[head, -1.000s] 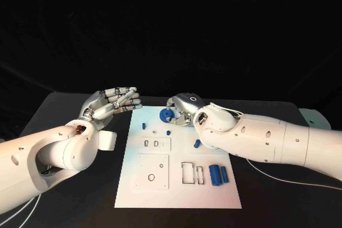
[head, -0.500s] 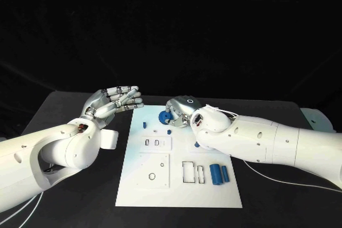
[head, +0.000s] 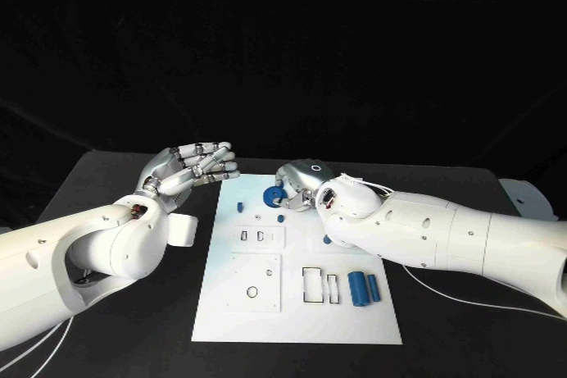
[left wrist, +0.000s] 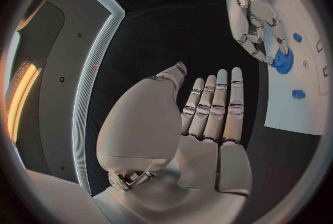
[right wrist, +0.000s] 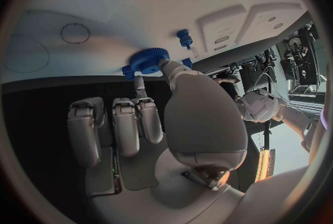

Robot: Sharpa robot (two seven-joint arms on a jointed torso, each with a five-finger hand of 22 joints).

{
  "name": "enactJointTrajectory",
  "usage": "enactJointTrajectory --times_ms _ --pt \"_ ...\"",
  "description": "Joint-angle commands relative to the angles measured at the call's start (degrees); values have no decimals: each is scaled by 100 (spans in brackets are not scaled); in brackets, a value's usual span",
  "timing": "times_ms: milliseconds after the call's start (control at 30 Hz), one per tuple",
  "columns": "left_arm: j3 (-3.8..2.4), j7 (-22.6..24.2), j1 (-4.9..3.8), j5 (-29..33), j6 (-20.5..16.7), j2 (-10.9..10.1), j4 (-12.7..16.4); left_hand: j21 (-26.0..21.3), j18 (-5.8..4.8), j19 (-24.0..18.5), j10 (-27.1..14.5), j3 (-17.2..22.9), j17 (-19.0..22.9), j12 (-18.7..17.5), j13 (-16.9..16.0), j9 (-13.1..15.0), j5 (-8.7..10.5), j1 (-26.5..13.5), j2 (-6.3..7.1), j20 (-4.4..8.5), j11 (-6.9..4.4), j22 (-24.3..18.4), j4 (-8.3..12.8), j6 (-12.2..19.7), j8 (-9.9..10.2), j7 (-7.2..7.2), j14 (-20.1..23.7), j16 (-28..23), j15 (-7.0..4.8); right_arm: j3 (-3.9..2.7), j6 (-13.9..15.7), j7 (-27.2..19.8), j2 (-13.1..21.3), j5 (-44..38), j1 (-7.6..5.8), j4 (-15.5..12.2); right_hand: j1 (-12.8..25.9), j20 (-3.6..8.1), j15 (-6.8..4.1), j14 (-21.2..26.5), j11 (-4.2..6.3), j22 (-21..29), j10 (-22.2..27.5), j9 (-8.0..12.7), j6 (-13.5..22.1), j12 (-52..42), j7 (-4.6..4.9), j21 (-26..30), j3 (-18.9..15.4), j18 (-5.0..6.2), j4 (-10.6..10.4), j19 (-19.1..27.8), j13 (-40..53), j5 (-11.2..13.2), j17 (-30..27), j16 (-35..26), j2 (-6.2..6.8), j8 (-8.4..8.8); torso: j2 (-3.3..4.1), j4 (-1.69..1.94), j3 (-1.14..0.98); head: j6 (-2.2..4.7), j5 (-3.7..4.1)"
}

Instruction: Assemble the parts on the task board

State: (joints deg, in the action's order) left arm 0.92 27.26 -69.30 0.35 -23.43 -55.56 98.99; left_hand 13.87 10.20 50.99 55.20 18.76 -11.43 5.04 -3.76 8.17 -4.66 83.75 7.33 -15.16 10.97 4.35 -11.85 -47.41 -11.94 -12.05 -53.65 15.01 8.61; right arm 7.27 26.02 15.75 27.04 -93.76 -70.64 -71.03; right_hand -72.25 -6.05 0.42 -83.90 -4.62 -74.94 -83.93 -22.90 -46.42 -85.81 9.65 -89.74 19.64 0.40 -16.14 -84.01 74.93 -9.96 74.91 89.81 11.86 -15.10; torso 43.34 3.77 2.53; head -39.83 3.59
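The white task board (head: 296,312) lies in the middle of the black table. My right hand (head: 300,184) hovers over the board's far end and pinches a blue gear (head: 273,196) between thumb and a finger. The right wrist view shows the gear (right wrist: 146,61) at the fingertips, just above the board (right wrist: 139,8), near a small blue peg (right wrist: 183,38). My left hand (head: 189,170) is raised beside the board's far left corner, fingers straight and holding nothing. In the left wrist view the gear (left wrist: 282,60) sits under my right hand (left wrist: 251,19).
Two blue cylinders (head: 365,289) lie side by side on the board's near right part, beside rectangular recesses (head: 312,284). A small blue peg (head: 238,206) and two small blue pieces (head: 280,218) (head: 328,239) sit farther back. A square plate with an oval hole (head: 253,292) lies near left.
My right hand with the gear has shifted slightly left and lower over the board's far end. My left hand has stayed almost still.
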Motion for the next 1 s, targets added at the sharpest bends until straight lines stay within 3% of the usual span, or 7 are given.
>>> enactJointTrajectory --times_ms 33,300,700,1000 --pt "-5 24 -7 -21 105 14 3 -4 36 27 -3 27 -7 -30 4 -8 24 -39 0 1 35 -7 -3 25 17 -211 -8 -31 24 0 -131 -16 -14 67 2 23 231 -78 50 -610 -52 -1506 -230 2 -2 15 27 -26 -193 -40 -46 -599 1123 1 1509 19 -45 59 -3 8 3 3 12" --pt "-5 24 -7 -21 100 10 0 -4 35 27 -4 27 -8 -32 5 -9 24 -40 1 1 35 -7 -3 26 17 -212 -7 -32 24 2 -332 -90 4 198 4 -1 651 -83 44 -610 -36 -1506 -286 -24 -156 -48 4 -26 -447 -40 -52 -599 1181 -414 1509 19 -241 119 -1 1 7 3 13" --pt "-5 27 -7 -21 91 -1 4 -6 35 28 -7 29 -9 -36 5 -10 24 -44 2 1 37 -8 -1 29 20 -213 -5 -35 25 4 -462 -112 105 339 4 -58 738 -69 25 -610 -10 -1506 -327 -47 -278 -95 -27 -26 -432 -40 -48 -599 1222 -515 1509 19 -318 106 -2 0 3 -11 14" --pt "-5 29 -7 -21 84 -16 3 -6 35 28 -9 31 -10 -40 5 -11 24 -47 2 0 38 -9 -1 31 23 -216 -3 -38 26 5 -244 -88 293 349 3 -212 746 -65 20 -610 -5 -1506 -333 -50 -297 -101 -33 -26 -423 -40 -46 -599 1227 -525 1509 19 -333 105 -2 -16 -6 14 21"
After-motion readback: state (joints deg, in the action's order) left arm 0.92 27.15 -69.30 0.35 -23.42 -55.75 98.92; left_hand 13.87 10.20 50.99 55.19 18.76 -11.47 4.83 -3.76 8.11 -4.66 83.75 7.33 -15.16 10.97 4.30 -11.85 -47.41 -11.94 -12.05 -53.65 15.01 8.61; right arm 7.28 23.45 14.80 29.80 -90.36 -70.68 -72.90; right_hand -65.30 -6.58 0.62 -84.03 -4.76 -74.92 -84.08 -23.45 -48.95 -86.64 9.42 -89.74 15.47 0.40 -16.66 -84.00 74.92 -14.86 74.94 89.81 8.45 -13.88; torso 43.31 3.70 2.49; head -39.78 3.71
